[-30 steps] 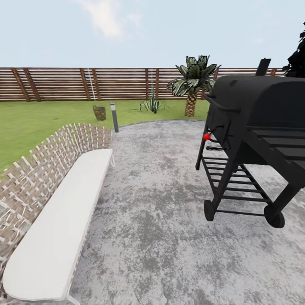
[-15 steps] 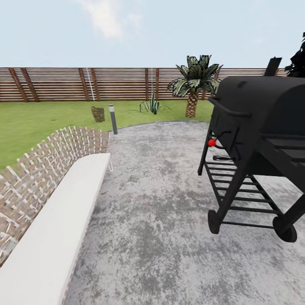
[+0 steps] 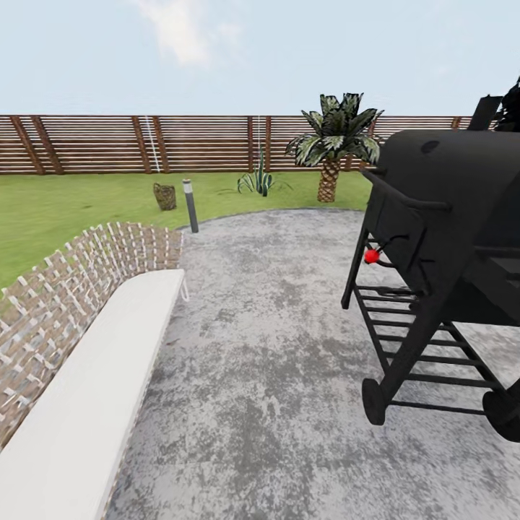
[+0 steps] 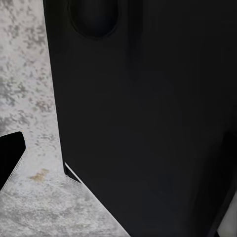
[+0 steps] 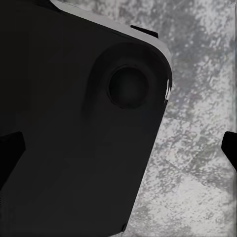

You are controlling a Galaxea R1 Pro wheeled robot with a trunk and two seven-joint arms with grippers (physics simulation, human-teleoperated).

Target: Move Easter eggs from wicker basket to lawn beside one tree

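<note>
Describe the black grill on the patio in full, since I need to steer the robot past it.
The barbecue grill is matte black, apparently metal, with a rounded closed lid and a bar handle across its front. A small chimney rises from the top. Angled legs carry a slatted lower shelf and end in small black wheels resting on the grey stone patio. A red knob sticks out at its side. It stands upright at the head view's right, cut off by the frame edge.

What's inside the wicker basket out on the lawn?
Nothing can be made out. The wicker basket stands far off on the lawn near a lamp post; its woven side hides the inside, so no eggs are visible.
</note>
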